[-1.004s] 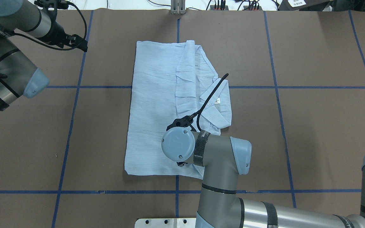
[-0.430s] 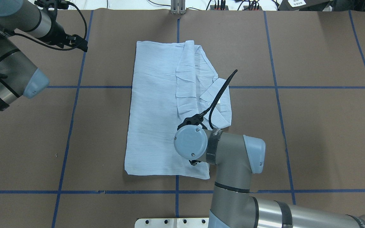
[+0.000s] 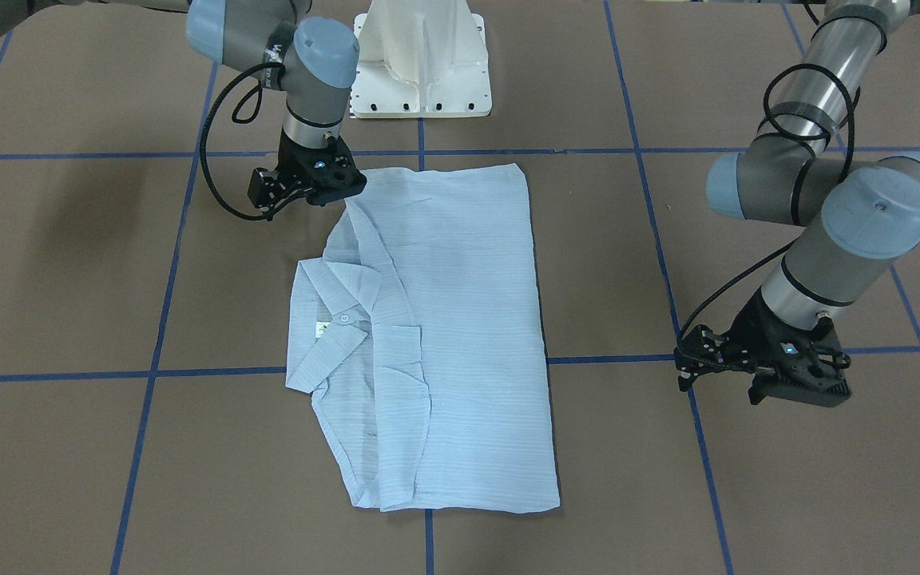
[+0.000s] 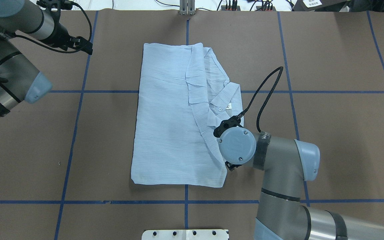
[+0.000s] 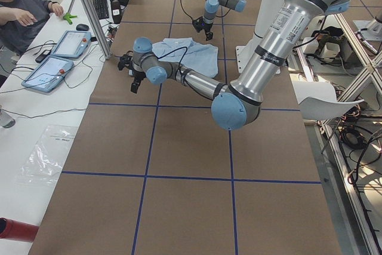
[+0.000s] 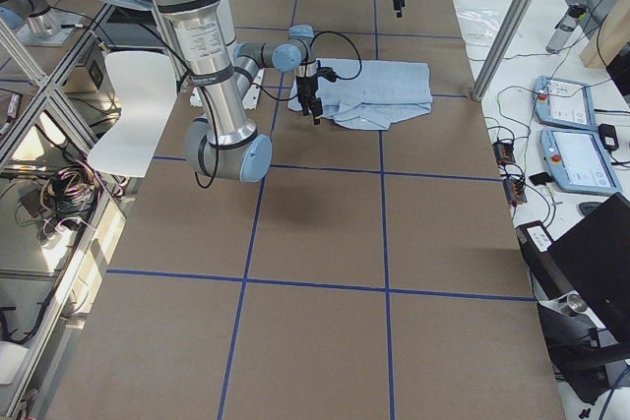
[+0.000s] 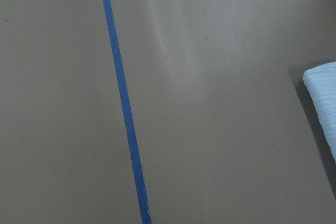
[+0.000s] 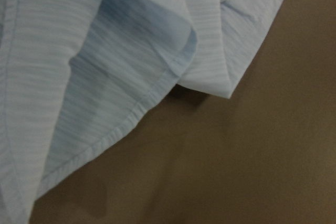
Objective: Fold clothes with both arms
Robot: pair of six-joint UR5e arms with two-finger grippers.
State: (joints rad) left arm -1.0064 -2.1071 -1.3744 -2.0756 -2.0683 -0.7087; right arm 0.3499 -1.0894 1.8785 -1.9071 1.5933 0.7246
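The tabletop (image 4: 328, 140) was covered in brown paper divided by blue tape lines (image 4: 78, 133). A white pedestal base (image 3: 420, 56) stood at the robot's edge. Beyond the far edge, a side bench (image 5: 36, 117) carried control tablets (image 5: 49, 71) and a keyboard (image 5: 98, 4), with a person (image 5: 18, 10) seated there.

The shirt (image 4: 165, 126) lay flat at the tabletop centre. It was folded to a long rectangle running from the robot's edge toward the far edge, with its collar (image 4: 227, 100) toward the right edge.

The right fingers (image 3: 332, 182) hung at the shirt corner nearest the robot's edge and the right edge. The left fingers (image 3: 799, 383) hung over bare paper toward the far left corner, apart from the shirt. Both pairs were wide apart.

Compared with one second earlier, the right arm (image 4: 278, 156) had moved from above the shirt toward the right edge. The loose front edge had also shifted that way at its near end. The left arm (image 4: 8, 66) had not moved.
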